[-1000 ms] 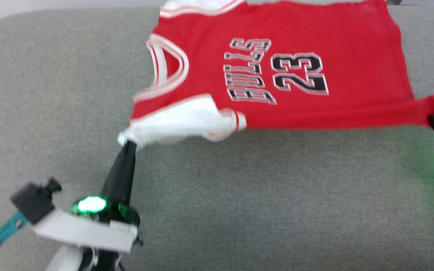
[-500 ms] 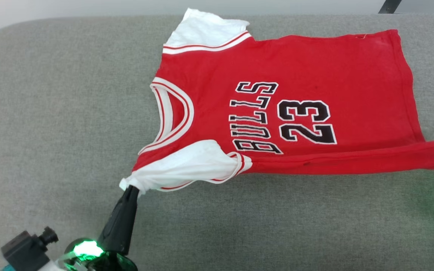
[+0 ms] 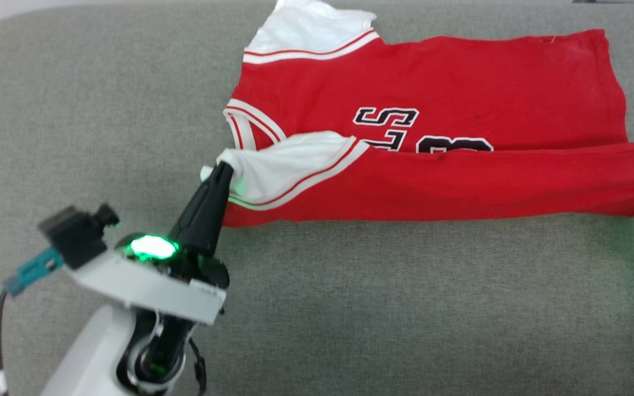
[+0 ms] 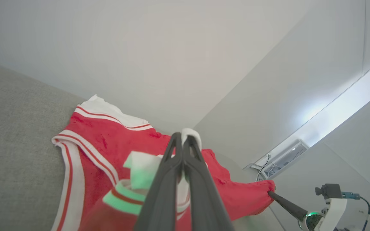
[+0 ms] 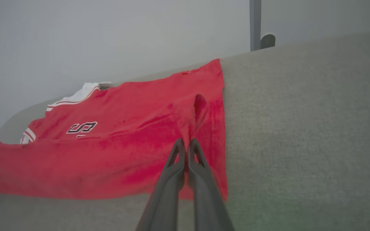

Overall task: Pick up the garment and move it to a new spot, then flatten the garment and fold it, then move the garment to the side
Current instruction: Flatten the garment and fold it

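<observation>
Red sports jersey, the garment [image 3: 460, 82], spread on a grey fabric-covered tabletop [image 3: 350, 308], collar to the left and hem to the right in the head view. Its near long edge is raised and doubled over the chest, covering most of the black lettering [image 3: 386, 116]. The far white sleeve [image 3: 306, 27] lies flat.

The left tool [image 3: 223, 169] is pinched closed on the near white sleeve [image 3: 289, 165], at the left end of the fold.

The left wrist view adds a detail the head view lacks — a nub of white cloth poking out above the closed fingertips, against a pale wall [image 4: 172, 48].

The right wrist view shows the right tool [image 5: 184, 142] with its fingers pressed together on the red hem corner, which bunches into a small tunnel-like pucker just beyond them. In the head view that tool is a mere dark sliver at the right edge.
</observation>
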